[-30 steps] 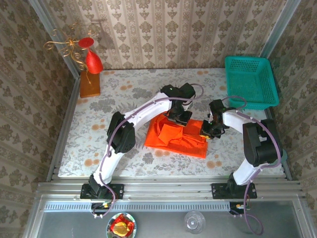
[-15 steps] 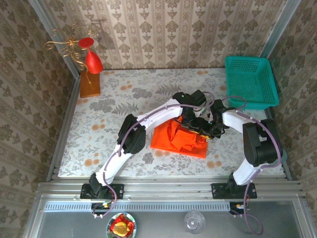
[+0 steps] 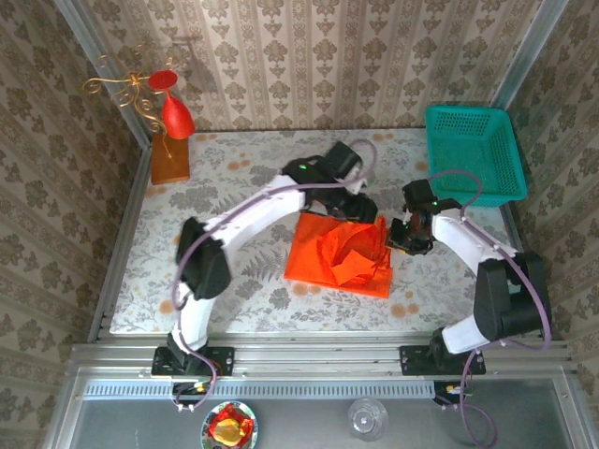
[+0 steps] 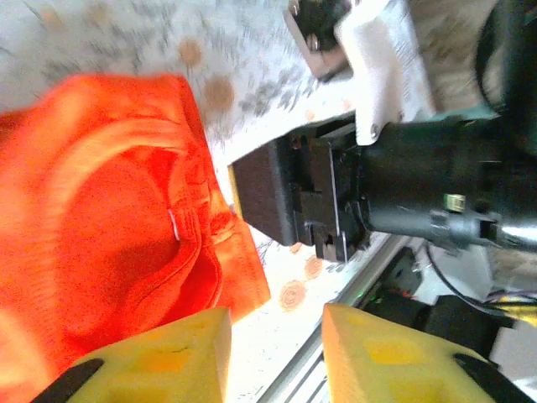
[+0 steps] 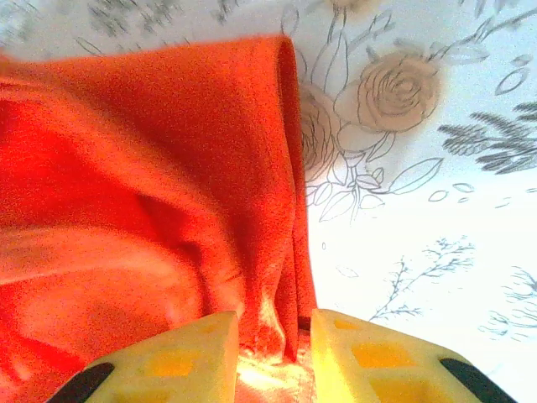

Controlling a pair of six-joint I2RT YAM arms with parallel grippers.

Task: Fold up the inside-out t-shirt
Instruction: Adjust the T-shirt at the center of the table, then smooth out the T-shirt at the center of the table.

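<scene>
The soft, light t-shirt (image 3: 339, 254) lies bunched just ahead of the left claw (image 4: 277, 357), which is a little open and holds nothing. Its edge lies below the right claw (image 5: 273, 357); the fingers do not pinch it. It will flop, so grab a corner.

Bright, even light overhead, soft shadows on the table (image 3: 187, 271); wrist views run soft, the t-shirt (image 5: 126, 168) glaring and smeared at left.
</scene>
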